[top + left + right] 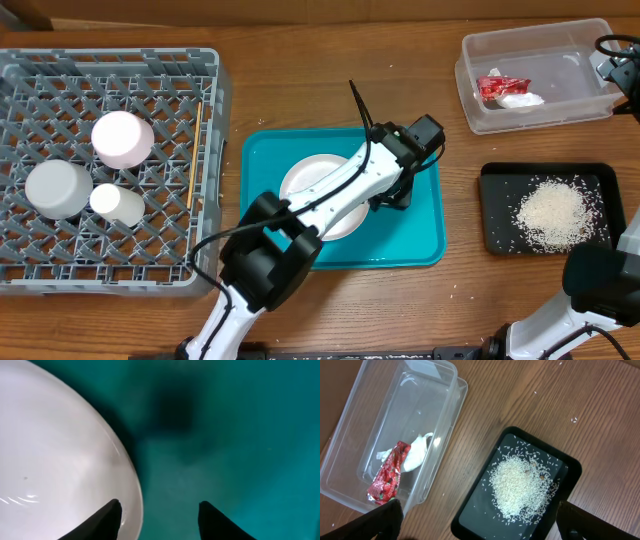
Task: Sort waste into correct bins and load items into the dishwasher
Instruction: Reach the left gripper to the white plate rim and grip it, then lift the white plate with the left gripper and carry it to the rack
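A grey lattice dish rack (60,100) at 9 o'clock holds a small pinkish cup (122,138), a pale grey bowl (58,188) at its 7 o'clock, a tilted white cup (117,203) at its 6 o'clock, and wooden chopsticks (195,150) along the 3 o'clock wall. At centre lies a large white plate (300,178). The clear tub (590,45), 1 o'clock, contains a red wrapper (495,88) and tissue (522,99). The black tray (495,240), 4 o'clock, carries a rice heap (552,212).

Nothing legible here, no words or numbers anywhere. The red foil wrapper (390,476), lower left, carries tiny markings, too small to read.
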{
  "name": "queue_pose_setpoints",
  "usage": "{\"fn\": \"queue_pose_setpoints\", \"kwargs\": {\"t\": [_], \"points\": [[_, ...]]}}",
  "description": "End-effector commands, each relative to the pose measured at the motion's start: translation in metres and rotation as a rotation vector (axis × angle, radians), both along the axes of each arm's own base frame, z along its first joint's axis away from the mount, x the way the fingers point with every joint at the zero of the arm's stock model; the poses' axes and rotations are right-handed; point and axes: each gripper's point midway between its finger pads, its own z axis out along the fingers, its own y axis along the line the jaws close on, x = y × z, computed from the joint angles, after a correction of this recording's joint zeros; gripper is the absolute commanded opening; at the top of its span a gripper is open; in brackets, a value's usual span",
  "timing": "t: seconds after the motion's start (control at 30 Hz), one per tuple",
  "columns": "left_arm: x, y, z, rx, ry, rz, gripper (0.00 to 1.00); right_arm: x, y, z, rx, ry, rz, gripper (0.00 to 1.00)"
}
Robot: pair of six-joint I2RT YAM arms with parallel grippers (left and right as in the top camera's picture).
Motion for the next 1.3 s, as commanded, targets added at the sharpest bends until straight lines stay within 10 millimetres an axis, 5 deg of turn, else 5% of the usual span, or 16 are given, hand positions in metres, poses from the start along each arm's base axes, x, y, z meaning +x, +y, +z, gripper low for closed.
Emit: {"fn": "queue_pose_setpoints", "kwargs": {"t": [0.0,0.4,0.47,0.5,0.6,0.73,0.97,1.07,1.27], "points": [[0.001,0.015,-0.017,0.087,-0.004,0.064,0.50,-0.001,-0.002,0.005,-0.013,-0.011,-0.005,1.00],[-0.014,0.018,-0.053,0.121,0.089,0.128,0.33,-0.001,-0.002,0.005,-0.013,-0.011,-0.005,1.00],[-0.015,0.019,-0.058,0.134,0.099,0.128,0.20,-0.001,-0.002,0.005,-0.013,-0.011,-0.005,1.00],[-0.016,0.020,-0.059,0.139,0.102,0.128,0.04,-0.001,-0.002,0.005,-0.013,-0.011,-0.005,0.99],[-0.012,0.025,-0.052,0.149,0.096,0.128,0.04,-0.001,-0.002,0.005,-0.013,-0.011,-0.005,1.00],[0.009,0.043,-0.012,0.197,0.054,0.163,0.04,-0.001,-0.002,0.005,-0.013,-0.011,-0.005,1.00],[0.075,0.100,0.110,0.300,-0.140,0.041,0.04,-0.001,-0.002,0.005,-0.013,-0.011,-0.005,1.00],[0.102,0.112,0.148,0.155,-0.184,0.004,0.04,-0.001,-0.002,0.005,-0.013,-0.011,-0.005,1.00],[0.124,0.120,0.186,-0.264,-0.163,-0.243,0.04,-0.001,-0.002,0.005,-0.013,-0.011,-0.005,0.99]]}}
